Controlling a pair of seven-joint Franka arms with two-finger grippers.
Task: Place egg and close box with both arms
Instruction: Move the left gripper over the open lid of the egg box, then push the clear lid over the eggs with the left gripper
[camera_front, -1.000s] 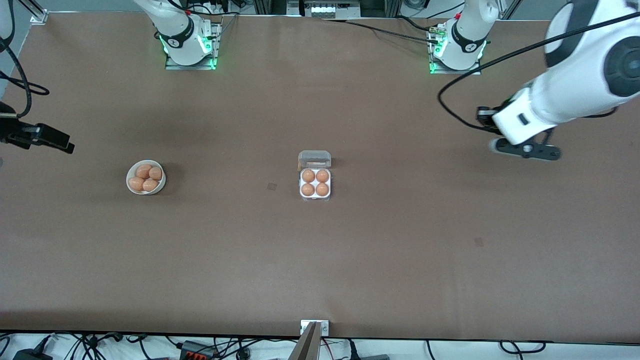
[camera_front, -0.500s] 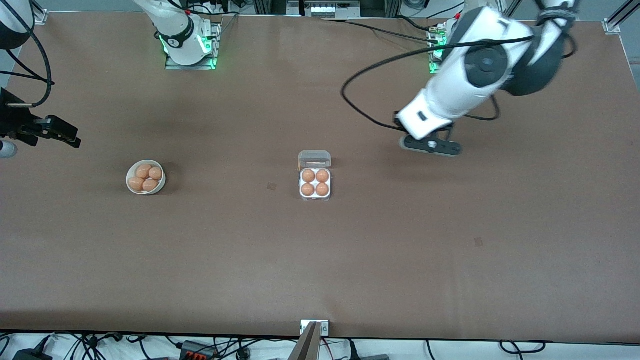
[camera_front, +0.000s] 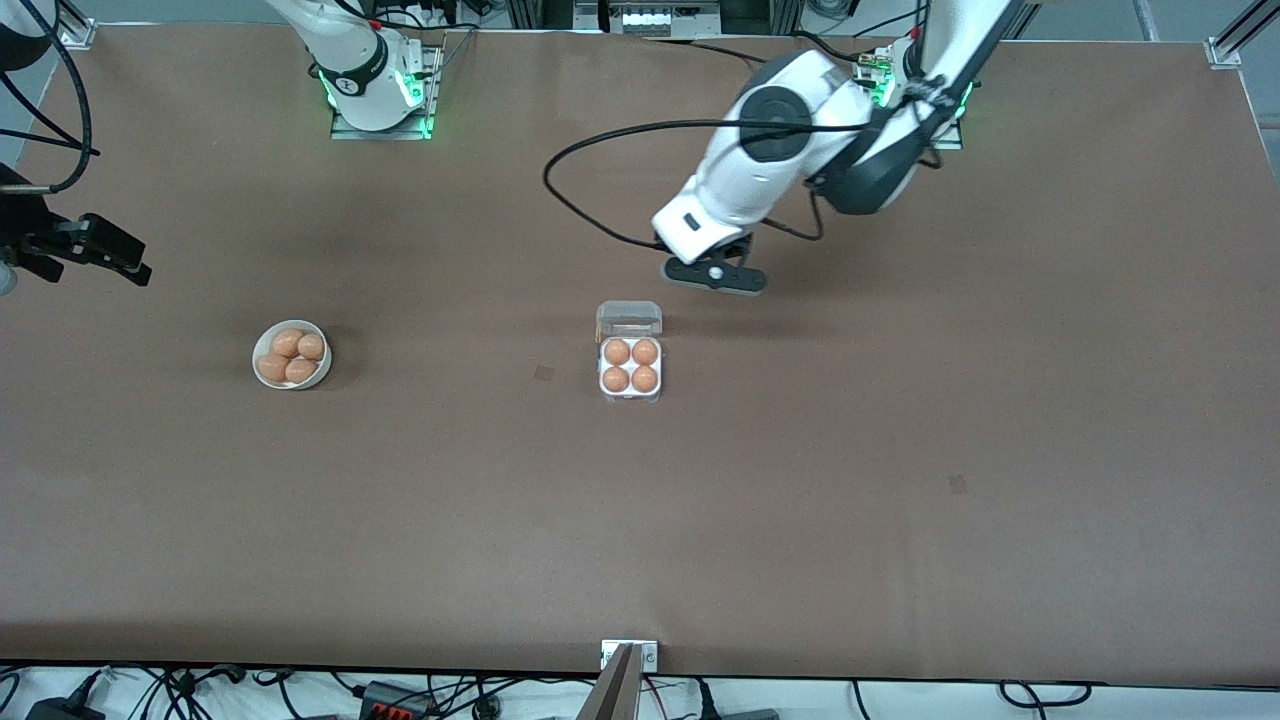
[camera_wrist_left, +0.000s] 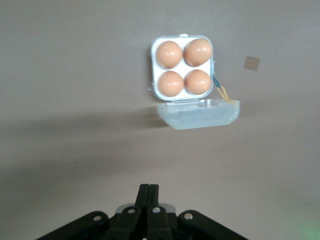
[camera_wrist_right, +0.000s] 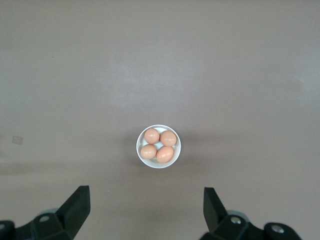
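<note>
The box (camera_front: 630, 366) sits mid-table with all four cells filled and its lid (camera_front: 629, 318) up; placing looks done, closing is in hand; the left gripper (camera_front: 714, 277), fingers pressed together, hangs over the table just beside the lid, and must next push it down; the right gripper (camera_front: 95, 255), jaws wide, waits at its arm's end, the bowl (camera_wrist_right: 158, 146) of eggs below.

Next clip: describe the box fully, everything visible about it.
The box is a small square carton with a whitish base and a hinged clear-plastic lid. The lid is open, swung back toward the robots' bases. All four cells are filled, each with a tan-brown egg. In the left wrist view a thin yellow and green strand shows at one hinge corner. The box sits flat on the brown table, much nearer the left arm's end than the right's. Nothing grips or touches it.
</note>
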